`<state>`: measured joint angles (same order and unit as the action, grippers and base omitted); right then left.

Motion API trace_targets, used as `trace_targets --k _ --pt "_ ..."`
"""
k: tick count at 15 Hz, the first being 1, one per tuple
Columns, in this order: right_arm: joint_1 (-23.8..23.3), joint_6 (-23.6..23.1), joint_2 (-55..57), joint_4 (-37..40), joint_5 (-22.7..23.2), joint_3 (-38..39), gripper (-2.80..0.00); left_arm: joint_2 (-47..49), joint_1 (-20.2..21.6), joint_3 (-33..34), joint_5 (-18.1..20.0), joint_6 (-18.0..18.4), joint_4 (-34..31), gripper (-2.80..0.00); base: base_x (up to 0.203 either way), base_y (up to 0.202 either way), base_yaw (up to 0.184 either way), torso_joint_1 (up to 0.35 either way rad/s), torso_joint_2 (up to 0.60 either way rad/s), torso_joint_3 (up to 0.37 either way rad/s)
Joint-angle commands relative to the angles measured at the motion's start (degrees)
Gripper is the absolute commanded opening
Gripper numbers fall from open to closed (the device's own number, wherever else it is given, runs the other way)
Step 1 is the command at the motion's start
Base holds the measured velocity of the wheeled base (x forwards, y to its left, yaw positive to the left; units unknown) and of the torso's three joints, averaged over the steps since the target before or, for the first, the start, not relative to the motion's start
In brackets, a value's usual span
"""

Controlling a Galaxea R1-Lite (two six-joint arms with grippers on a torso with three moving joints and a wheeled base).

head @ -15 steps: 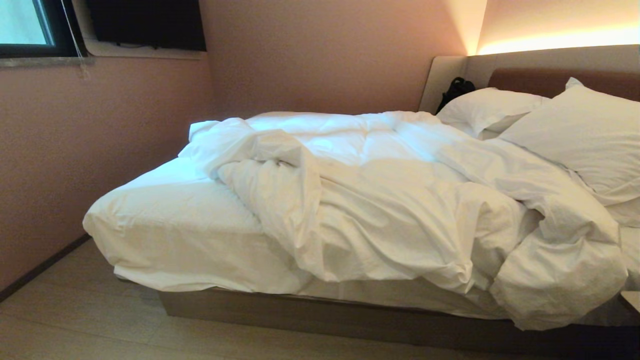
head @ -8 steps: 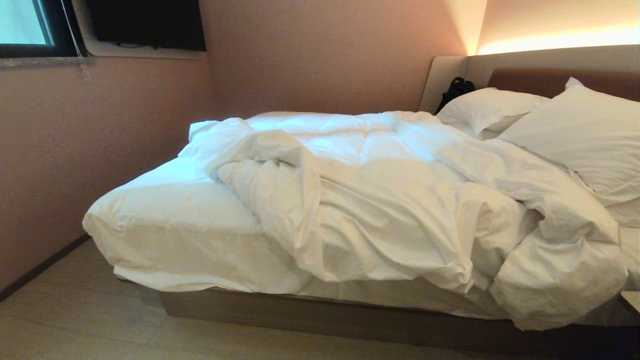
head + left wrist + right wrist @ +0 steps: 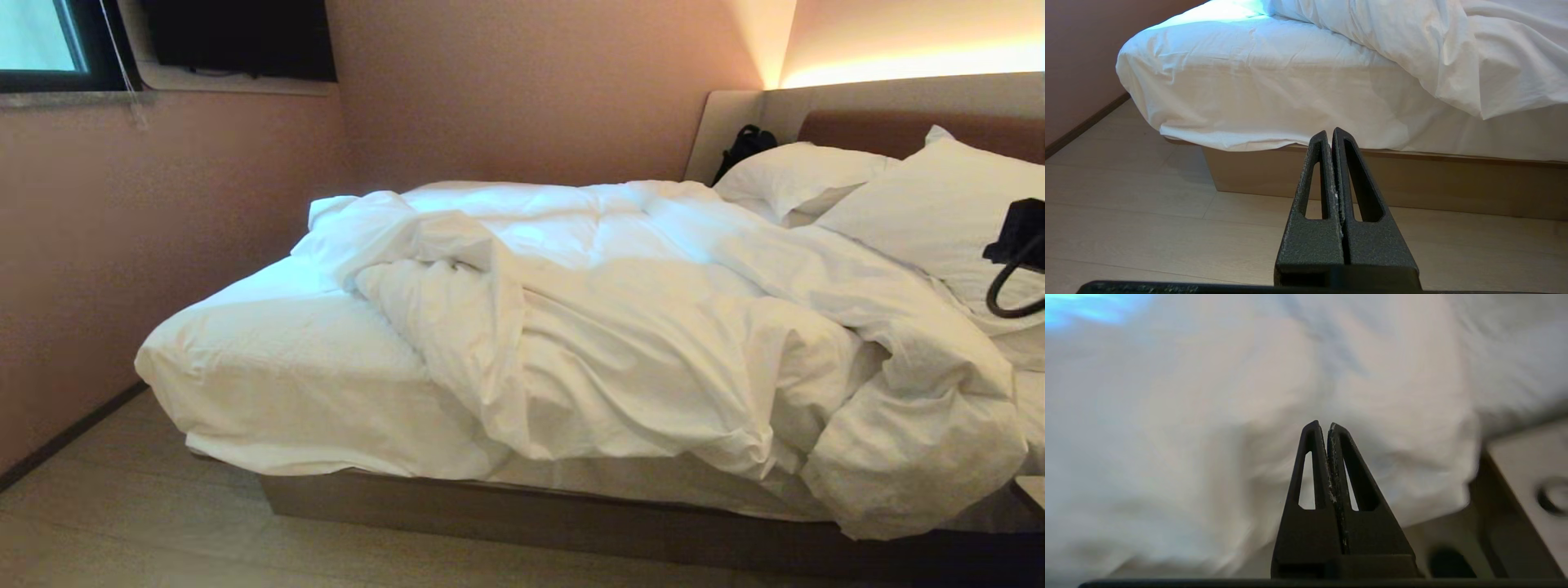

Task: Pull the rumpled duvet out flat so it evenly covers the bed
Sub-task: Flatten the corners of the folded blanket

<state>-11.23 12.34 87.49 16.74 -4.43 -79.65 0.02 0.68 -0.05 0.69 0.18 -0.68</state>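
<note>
Across the bed (image 3: 269, 384) you see the duvet (image 3: 653, 343) bunched; left gripper (image 3: 1329, 134) and right gripper (image 3: 1323, 426) both pressed together, empty.

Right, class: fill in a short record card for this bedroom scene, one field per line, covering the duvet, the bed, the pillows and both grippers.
duvet: rumpled, bunched mid-bed, one fold hanging over the near edge
bed: foot end uncovered, white sheet showing
pillows: two, against the headboard
left gripper: shut, empty, well above the floor, pointing at the bed base
right gripper: shut, empty, pointing at the duvet
task status: duvet not yet pulled flat
</note>
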Motion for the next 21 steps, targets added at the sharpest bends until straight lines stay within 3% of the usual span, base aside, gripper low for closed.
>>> trace_targets --k 1,4,5,7,11,18,21 --pt "-4.52 -0.24 11.06 2.37 -0.37 -3.88 -2.80 0.06 0.02 0.05 0.02 -0.01 -0.02 -2.80 0.000 0.000 0.000 0.000 0.00 0.000" --pt "-9.85 -2.98 14.72 3.12 -0.25 -5.26 -2.80 0.06 0.02 0.02 0.02 -0.01 -0.02 -2.80 0.000 0.000 0.000 0.000 0.00 0.000" --pt "-9.86 -3.43 14.64 3.07 -0.15 -5.26 0.00 0.06 0.02 0.05 0.02 -0.01 -0.02 -2.80 0.000 0.000 0.000 0.000 0.00 0.000" --pt "-9.11 -3.78 14.31 3.12 -0.15 -5.34 0.00 0.06 0.02 0.05 0.02 -0.01 -0.11 -2.80 0.000 0.000 0.000 0.000 0.00 0.000" --pt "-2.83 -6.36 14.04 3.54 -2.09 -5.39 0.00 0.02 0.02 0.00 -0.01 -0.01 -0.02 -2.80 0.000 0.000 0.000 0.000 0.00 0.000" --pt "5.62 -13.23 20.47 3.61 -23.22 -11.48 0.00 0.03 0.02 0.02 0.02 -0.01 -0.02 -2.80 0.000 0.000 0.000 0.000 0.00 0.000" --pt "6.92 -15.01 24.17 3.48 -29.29 -13.92 0.00 0.06 0.02 -0.04 0.02 -0.01 -0.02 -2.80 0.000 0.000 0.000 0.000 0.00 0.000"
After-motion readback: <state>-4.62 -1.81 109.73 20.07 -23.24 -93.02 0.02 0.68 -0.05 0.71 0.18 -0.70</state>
